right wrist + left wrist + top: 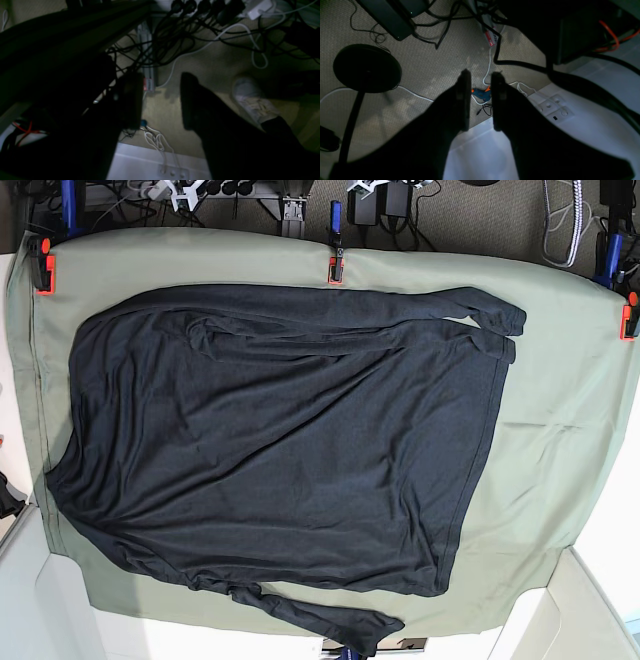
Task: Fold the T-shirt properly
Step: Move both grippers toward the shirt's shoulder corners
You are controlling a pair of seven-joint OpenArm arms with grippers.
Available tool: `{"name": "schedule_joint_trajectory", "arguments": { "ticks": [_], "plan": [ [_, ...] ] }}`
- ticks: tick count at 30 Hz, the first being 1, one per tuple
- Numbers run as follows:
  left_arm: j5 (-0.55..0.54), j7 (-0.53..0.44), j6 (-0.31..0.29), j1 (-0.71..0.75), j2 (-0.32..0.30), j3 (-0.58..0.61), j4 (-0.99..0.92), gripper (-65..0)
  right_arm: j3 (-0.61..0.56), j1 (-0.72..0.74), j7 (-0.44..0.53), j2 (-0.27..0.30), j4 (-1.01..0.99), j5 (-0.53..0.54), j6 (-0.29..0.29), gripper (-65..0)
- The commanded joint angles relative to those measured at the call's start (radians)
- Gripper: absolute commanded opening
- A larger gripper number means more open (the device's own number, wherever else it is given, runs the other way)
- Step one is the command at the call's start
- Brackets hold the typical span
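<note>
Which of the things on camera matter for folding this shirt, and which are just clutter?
For the job:
- T-shirt, spread on the green cloth sheet
- left gripper and right gripper, both open and empty

Lying about:
- clamps on the sheet's edge
- blue glue gun on the carpet
- cables
- white shoe

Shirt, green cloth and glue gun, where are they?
shirt (280,450), base view, middle of the body.
green cloth (560,400), base view, bare part beside the hem.
glue gun (481,94), left wrist view, blue body.

thin matt knit T-shirt, olive cloth sheet
</note>
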Motion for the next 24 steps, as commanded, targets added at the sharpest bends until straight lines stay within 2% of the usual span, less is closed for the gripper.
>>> {"name": "schedule_joint_trajectory", "arguments": {
  "ticks": [1, 5, 10, 14, 16, 20, 24],
  "plan": [
    [0.023, -0.004, -0.014, 0.001, 0.000, 0.000, 0.004, -47.8, 0.003, -0.005, 0.007, 0.003, 0.007, -0.003, 0.010, -39.5],
    [0.104, -0.006, -0.014, 0.002, 0.000, 0.000, 0.004, -47.8, 0.003, -0.005, 0.007, 0.003, 0.008, -0.003, 0.010, -39.5],
    [0.112, -0.006, -0.014, 0.008, 0.000, 0.000, 0.004, -47.8, 0.003, -0.008, 0.007, 0.003, 0.013, -0.004, 0.011, -39.6],
    [0.121, -0.006, -0.014, 0.039, -0.005, 0.000, 0.037, -47.8, 0.003, -0.063, 0.007, 0.012, 0.096, -0.052, 0.014, -39.6],
    [0.127, -0.006, -0.022, 0.073, -0.017, 0.000, 0.083, -47.8, 0.003, -0.110, 0.007, 0.025, 0.168, -0.051, 0.047, -39.6],
    [0.116, -0.006, -0.022, 0.167, -0.061, 0.000, 0.238, -47.8, 0.003, -0.218, 0.007, 0.056, 0.332, -0.038, 0.186, -39.6],
    [0.081, -0.005, -0.023, 0.270, -0.107, -0.031, 0.427, -47.8, 0.003, -0.320, 0.007, 0.090, 0.476, 0.037, 0.202, -39.6]
  ]
}}
